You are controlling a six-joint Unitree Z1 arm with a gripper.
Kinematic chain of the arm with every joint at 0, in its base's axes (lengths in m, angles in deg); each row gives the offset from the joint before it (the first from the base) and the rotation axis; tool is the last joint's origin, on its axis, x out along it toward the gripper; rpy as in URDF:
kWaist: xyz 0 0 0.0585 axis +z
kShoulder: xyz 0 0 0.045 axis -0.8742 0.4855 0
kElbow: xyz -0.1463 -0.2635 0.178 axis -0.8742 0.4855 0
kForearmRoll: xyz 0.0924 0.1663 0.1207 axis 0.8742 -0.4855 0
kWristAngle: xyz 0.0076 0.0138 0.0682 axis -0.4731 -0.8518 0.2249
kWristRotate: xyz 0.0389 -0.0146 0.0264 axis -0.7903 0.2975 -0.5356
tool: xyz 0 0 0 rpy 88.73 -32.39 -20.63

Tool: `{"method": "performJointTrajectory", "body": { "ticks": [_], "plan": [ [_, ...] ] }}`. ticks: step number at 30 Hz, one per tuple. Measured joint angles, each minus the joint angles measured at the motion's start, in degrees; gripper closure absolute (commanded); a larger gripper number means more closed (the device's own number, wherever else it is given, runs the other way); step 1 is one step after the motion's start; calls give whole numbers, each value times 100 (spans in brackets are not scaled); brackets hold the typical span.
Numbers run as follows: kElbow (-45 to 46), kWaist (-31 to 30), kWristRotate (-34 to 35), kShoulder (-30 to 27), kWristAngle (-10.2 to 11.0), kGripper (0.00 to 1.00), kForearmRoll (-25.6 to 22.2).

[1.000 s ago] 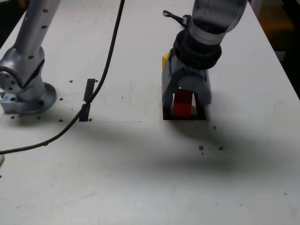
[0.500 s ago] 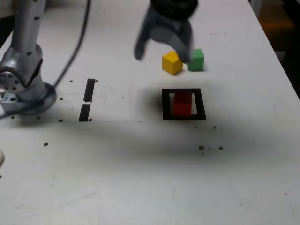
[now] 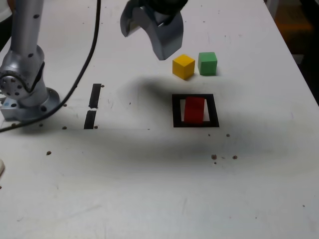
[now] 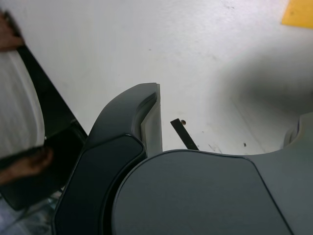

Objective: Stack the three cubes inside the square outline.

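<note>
The gripper (image 3: 149, 35), a second ago straddling the red cube (image 3: 194, 109) inside the square outline (image 3: 195, 123), now hangs clear above the table, up and toward the exterior view's left of it, jaws spread and empty. The yellow cube (image 3: 183, 66) and green cube (image 3: 207, 63), then hidden behind it, now show.

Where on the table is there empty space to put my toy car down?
Bare table lies below the square outline, and between the tape strips and the outline. It is crowded above it: yellow cube, green cube, open gripper. The red cube fills the outline.
</note>
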Motion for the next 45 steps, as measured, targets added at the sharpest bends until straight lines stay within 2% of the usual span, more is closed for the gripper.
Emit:
{"method": "performJointTrajectory", "body": {
  "ticks": [4, 7, 19, 28, 38, 45],
  "plan": [
    [345, 72, -443, -147, -285, 3, 816],
    [405, 81, -563, -59, -280, 2, 1326],
    [75, 235, -473, 733, -9, 1, 1338],
    [-114, 274, -260, 1078, 394, 1, 1355],
    [54, 304, -262, 1127, 394, 2, 1746],
    [123, 357, -245, 1126, 432, 9, 2030]
  ]
}}
